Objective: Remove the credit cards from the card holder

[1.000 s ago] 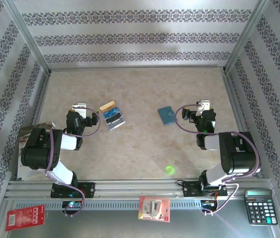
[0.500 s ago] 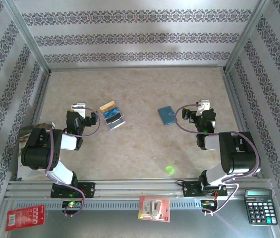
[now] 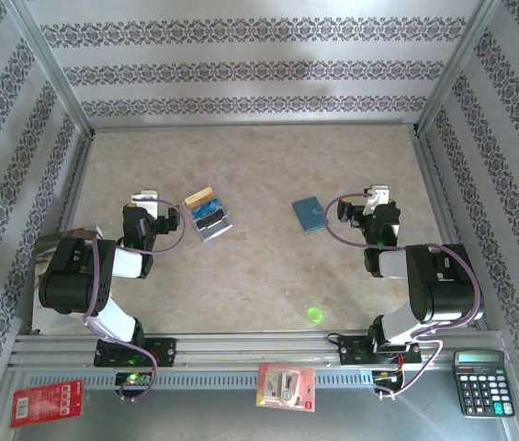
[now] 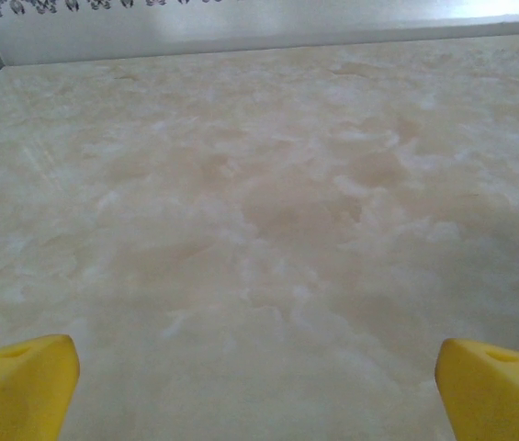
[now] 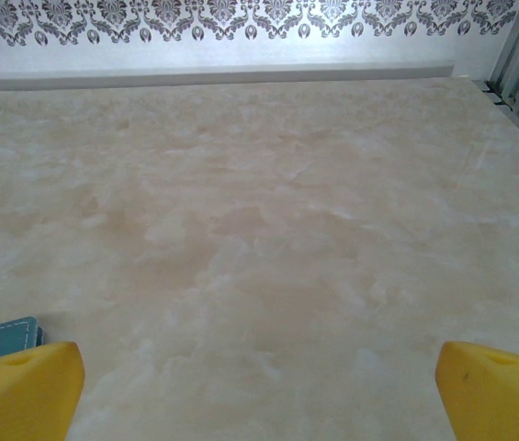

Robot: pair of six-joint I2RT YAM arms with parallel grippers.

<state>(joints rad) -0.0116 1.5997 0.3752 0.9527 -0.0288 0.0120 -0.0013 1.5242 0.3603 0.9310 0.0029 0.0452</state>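
Credit cards in rows in top view, card holder corner by wide right pincer, left pincer wide, empty.

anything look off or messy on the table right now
Nothing spilled or damaged. The credit cards sit in neat rows in a clear plastic stand, apart from the card holder. One oddity: a small green spot on the table near the front; I cannot tell what it is.
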